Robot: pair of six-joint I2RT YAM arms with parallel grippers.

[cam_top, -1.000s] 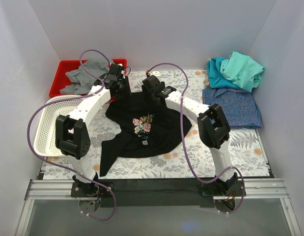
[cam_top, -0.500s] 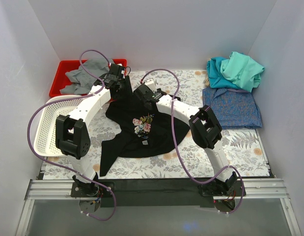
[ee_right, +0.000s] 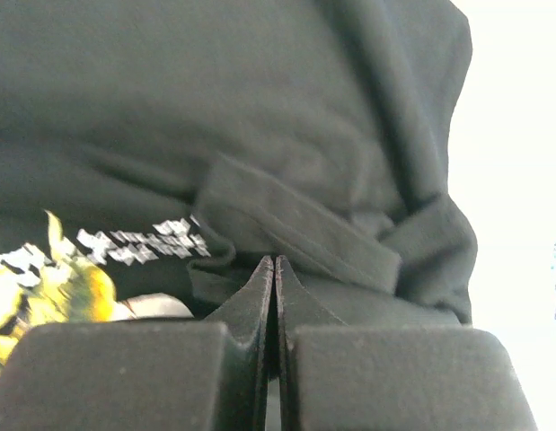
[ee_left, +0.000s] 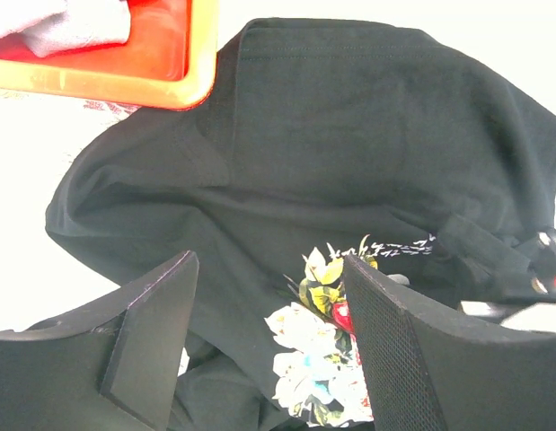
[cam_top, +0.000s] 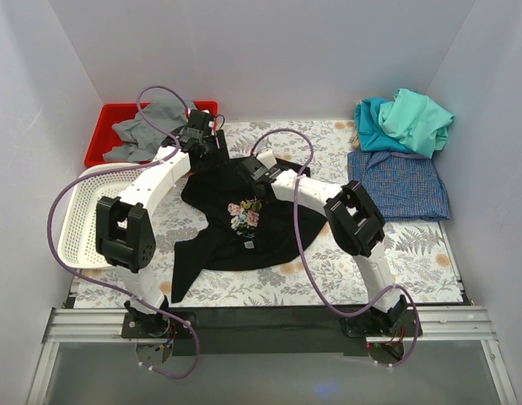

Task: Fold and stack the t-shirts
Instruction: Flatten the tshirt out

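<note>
A black t-shirt (cam_top: 235,228) with a rose print (cam_top: 246,213) lies crumpled in the middle of the table. My left gripper (cam_top: 203,150) hovers open above its back left edge; in the left wrist view the black t-shirt (ee_left: 349,135) fills the frame and the print (ee_left: 318,359) shows between the fingers of the left gripper (ee_left: 269,269). My right gripper (cam_top: 250,171) is shut, its tips at a raised fold (ee_right: 295,224) of the shirt in the right wrist view (ee_right: 275,262). Teal and mint t-shirts (cam_top: 404,122) are piled at the back right, above a blue-checked t-shirt (cam_top: 400,187).
A red bin (cam_top: 113,114) holding grey cloth (cam_top: 147,131) stands at the back left, its corner (ee_left: 170,81) close to the left gripper. A white mesh basket (cam_top: 75,224) sits along the left edge. White walls enclose the flowered tabletop (cam_top: 370,270).
My right gripper has come down over the black shirt and closed from wide open. My left gripper's jaws have spread wider while staying almost in place.
</note>
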